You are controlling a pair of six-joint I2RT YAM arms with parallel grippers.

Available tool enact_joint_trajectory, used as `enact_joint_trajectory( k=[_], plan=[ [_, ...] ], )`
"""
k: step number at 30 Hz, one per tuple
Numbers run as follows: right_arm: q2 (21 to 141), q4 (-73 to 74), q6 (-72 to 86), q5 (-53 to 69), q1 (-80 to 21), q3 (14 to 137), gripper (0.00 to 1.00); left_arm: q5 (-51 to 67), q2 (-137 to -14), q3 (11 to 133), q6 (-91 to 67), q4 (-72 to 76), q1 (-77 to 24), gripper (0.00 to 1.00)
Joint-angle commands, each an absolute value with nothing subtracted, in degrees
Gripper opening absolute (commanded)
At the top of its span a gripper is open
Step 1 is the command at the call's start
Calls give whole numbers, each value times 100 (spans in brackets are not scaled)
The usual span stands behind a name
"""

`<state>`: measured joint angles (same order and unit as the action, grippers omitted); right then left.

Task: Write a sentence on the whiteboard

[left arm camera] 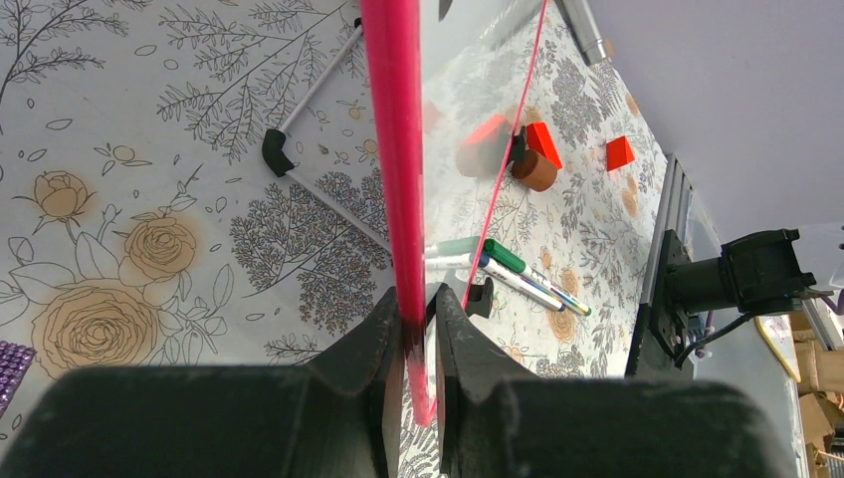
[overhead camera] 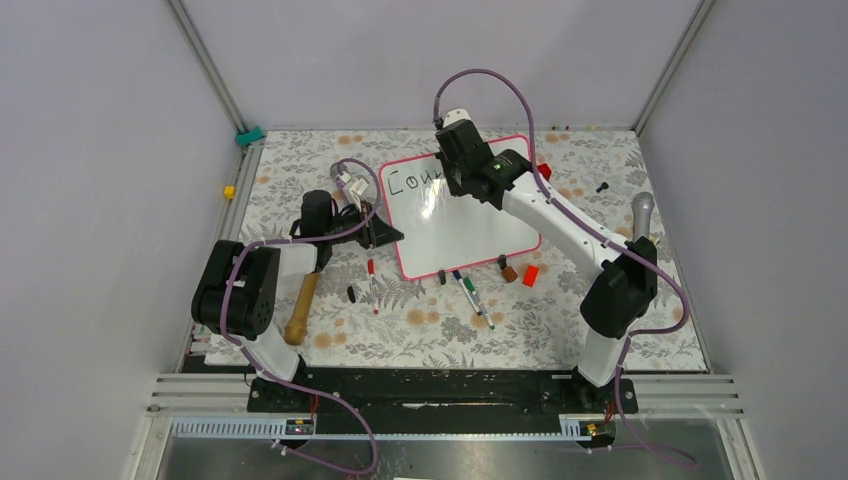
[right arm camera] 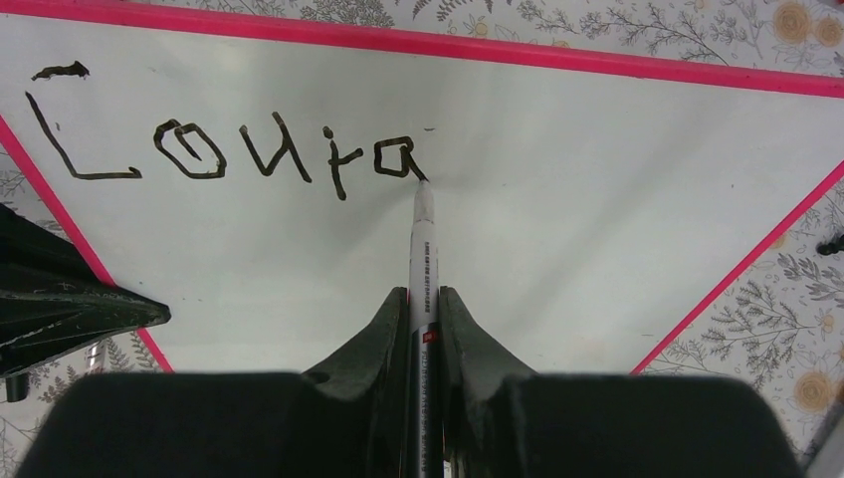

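We are observing the whiteboard [overhead camera: 470, 235] lying tilted on the floral counter [overhead camera: 420, 335], around its centre and toward the far side. The left tool [left arm camera: 418, 299] is clamping shut on the board's pink frame [left arm camera: 393, 119] along the left edge. The right tool [right arm camera: 425, 304] is gripping a marker [right arm camera: 423, 234] between closed fingers. The marker tip is touching the board at the end of the sentence [right arm camera: 229, 154], which is currently reading only "Coura". Loose markers [overhead camera: 472, 292] and a red block [overhead camera: 530, 275] are lying just beside the board's near edge.
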<state>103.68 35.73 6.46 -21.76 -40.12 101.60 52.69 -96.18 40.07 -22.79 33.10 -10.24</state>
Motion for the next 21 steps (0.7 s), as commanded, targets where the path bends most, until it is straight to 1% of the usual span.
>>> enact_joint_trajectory(
  k=[1,6,21],
  plan=[
    [9979,3389,712,-2066,-3901,10167,0,4830,-9801,4021,-1881,3117,-993,0],
    [9558,2894,797,-2011,-3831,9798,0,4829,-9801,4025,-1881,3119,-989,0],
    [9973,3190,781,-2021,-3735,10175,0,4858,-9815,4030,-1916,3162,-983,0]
  ],
)
